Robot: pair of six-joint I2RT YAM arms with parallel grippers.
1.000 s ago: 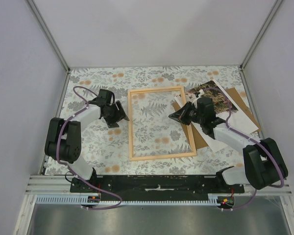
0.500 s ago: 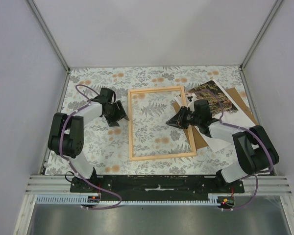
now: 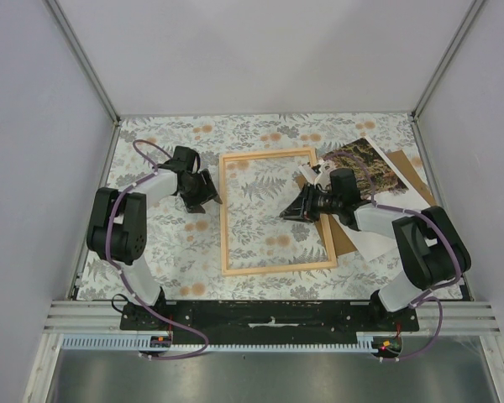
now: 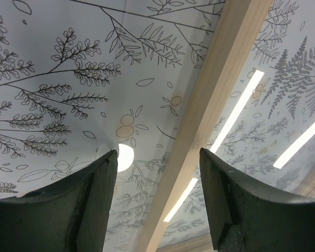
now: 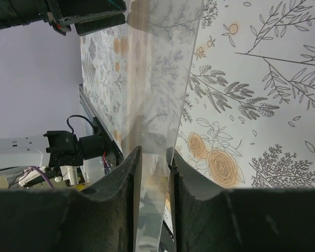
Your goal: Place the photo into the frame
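The left gripper (image 4: 157,157) sits low over the frame (image 3: 224,218), its jaws spread wide and holding nothing, with the frame's left rail running between them. The frame lies flat on the floral table (image 3: 160,243). Over the middle of the frame, the right gripper (image 5: 155,152) has its jaws pinched nearly together on the edge of a clear pane (image 5: 157,79). The photo (image 3: 365,161) lies face up outside the frame, to its right, beside a brown backing board (image 3: 342,239).
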